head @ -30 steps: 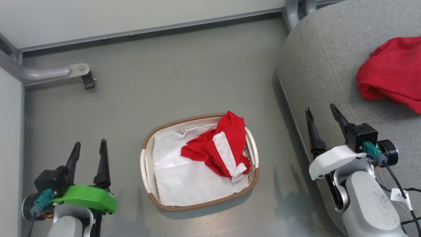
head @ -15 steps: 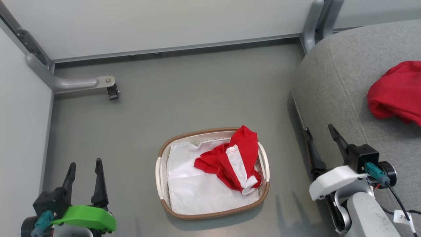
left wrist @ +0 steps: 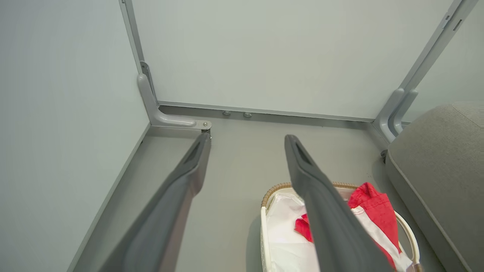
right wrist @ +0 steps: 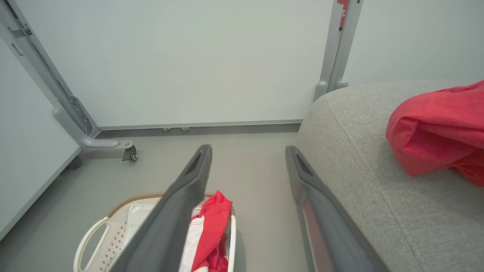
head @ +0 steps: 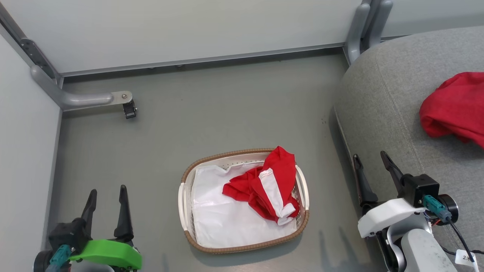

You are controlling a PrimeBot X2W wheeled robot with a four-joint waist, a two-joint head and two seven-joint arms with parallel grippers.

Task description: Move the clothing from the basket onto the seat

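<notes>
The grey seat (head: 378,113) on the right already bears one red garment (head: 453,102). On the floor left of it, the basket (head: 184,206) holds the remaining clothing (head: 278,177), heaped at its right end over a white sheet (head: 223,215). The left gripper (head: 107,189) and right gripper (head: 369,155) hang spread and empty. Better to send the right one, pinching red folds only.

The head view has been tilted upward: more wall (head: 208,30) is shown, and the left tool (head: 107,190) and right tool (head: 369,155) are seen lower.
</notes>
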